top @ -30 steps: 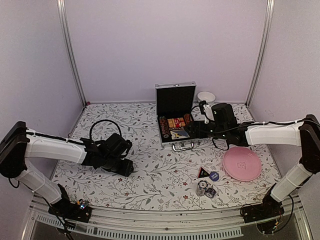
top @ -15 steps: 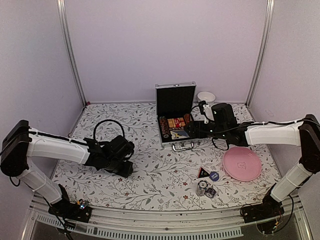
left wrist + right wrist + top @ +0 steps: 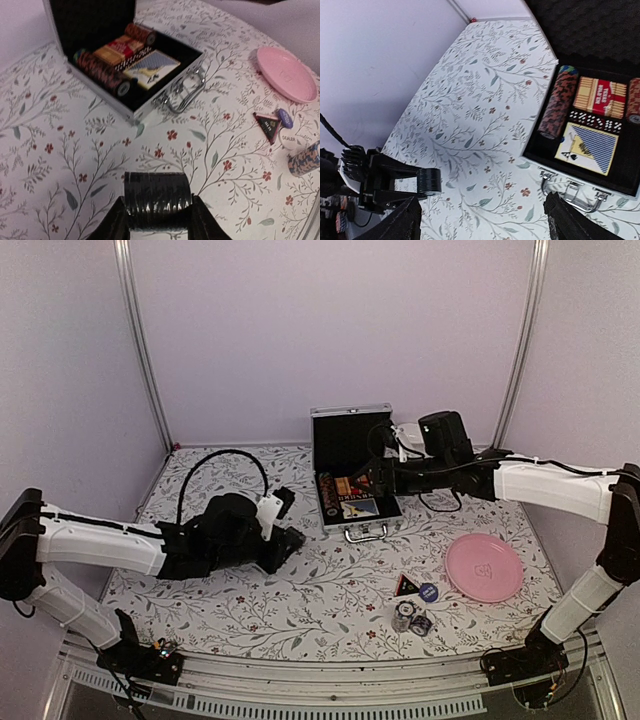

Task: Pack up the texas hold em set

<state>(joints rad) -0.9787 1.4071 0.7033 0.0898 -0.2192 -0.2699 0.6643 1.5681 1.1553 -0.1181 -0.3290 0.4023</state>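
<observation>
1. Near the front edge, a black triangle (image 3: 406, 586), a blue disc (image 3: 429, 591) and two loose chip stacks (image 3: 401, 617) are seen lying just beside the pink plate (image 3: 484, 568).
2. A black chip stack (image 3: 157, 190) is clamped in the left gripper (image 3: 158, 200), short of the case.
3. The open silver case (image 3: 350, 435) is set at the back, chip rows (image 3: 102, 75) and card decks (image 3: 150, 67) inside.
4. The right gripper (image 3: 481, 200) is held over it, fingers spread wide, nothing gripped.

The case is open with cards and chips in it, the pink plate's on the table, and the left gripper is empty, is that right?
No: the left gripper holds a stack of black chips, as the left wrist view shows. The rest stands: the case is open with cards and chips in it, and the pink plate is on the table.
</observation>
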